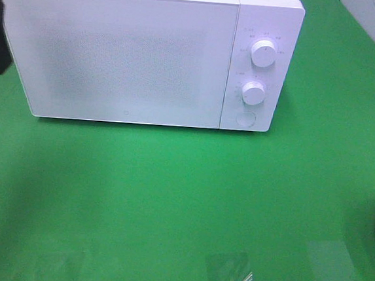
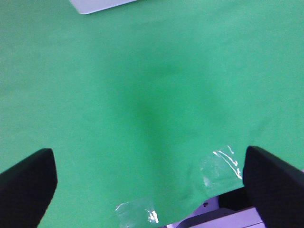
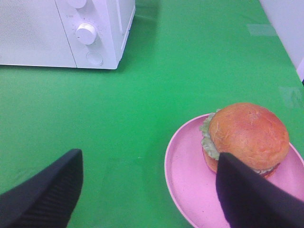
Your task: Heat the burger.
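Staged lab tabletop, taped-down green cloth (image 1: 169,198), white microwave (image 1: 130,50), bare wall

The right hand (image 3: 147,192) hangs above the green desk (image 3: 142,104) with its two black fingers (image 3: 45,194) spread wide and nothing between them. Just past one fingertip a burger (image 3: 247,135) sits on a shallow pink plate (image 3: 190,175), toward the plate's far side; its glossy brown bun is on top, with frilly green lettuce showing at the edge beneath. Well apart from the plate stands a white microwave (image 3: 66,33), its door shut, with two round knobs (image 3: 86,34) and a round button (image 3: 94,58) on its control panel.
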Robot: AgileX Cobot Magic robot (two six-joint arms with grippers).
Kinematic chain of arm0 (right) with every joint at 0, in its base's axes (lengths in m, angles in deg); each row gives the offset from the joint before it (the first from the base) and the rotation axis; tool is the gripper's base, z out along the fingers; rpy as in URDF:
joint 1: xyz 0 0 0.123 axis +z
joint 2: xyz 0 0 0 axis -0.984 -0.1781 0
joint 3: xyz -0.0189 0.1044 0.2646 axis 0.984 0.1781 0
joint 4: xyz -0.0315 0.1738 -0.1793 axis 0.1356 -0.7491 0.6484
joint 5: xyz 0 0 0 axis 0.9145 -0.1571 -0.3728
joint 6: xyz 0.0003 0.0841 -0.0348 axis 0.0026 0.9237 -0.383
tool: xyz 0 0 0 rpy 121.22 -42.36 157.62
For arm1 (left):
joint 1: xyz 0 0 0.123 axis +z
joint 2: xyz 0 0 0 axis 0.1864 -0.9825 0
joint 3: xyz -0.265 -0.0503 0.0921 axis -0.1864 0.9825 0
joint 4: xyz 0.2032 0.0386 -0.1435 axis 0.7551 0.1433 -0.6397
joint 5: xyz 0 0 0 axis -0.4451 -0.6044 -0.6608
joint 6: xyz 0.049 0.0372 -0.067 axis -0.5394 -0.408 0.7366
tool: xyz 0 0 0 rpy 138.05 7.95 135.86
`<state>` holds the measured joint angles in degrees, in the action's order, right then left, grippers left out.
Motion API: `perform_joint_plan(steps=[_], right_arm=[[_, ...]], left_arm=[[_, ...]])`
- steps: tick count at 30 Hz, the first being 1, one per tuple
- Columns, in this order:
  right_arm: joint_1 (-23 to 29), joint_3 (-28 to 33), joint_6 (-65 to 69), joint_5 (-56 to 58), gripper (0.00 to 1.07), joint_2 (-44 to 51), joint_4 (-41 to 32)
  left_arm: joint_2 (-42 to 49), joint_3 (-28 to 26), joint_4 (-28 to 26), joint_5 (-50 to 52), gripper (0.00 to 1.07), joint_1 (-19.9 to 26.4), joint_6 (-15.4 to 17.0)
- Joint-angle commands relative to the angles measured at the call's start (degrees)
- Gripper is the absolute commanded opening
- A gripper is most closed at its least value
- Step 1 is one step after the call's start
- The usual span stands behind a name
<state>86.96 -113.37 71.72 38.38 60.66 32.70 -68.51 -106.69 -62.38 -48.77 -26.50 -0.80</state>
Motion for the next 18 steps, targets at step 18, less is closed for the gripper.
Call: perform_joint_plan(steps=[18], right_arm=[[-0.4, 0.06, 0.11, -0.86, 0.76, 1.38, -0.06]], left_arm=[[39.88, 33.35, 0.92, 6.19, 0.98, 11.12, -2.41]])
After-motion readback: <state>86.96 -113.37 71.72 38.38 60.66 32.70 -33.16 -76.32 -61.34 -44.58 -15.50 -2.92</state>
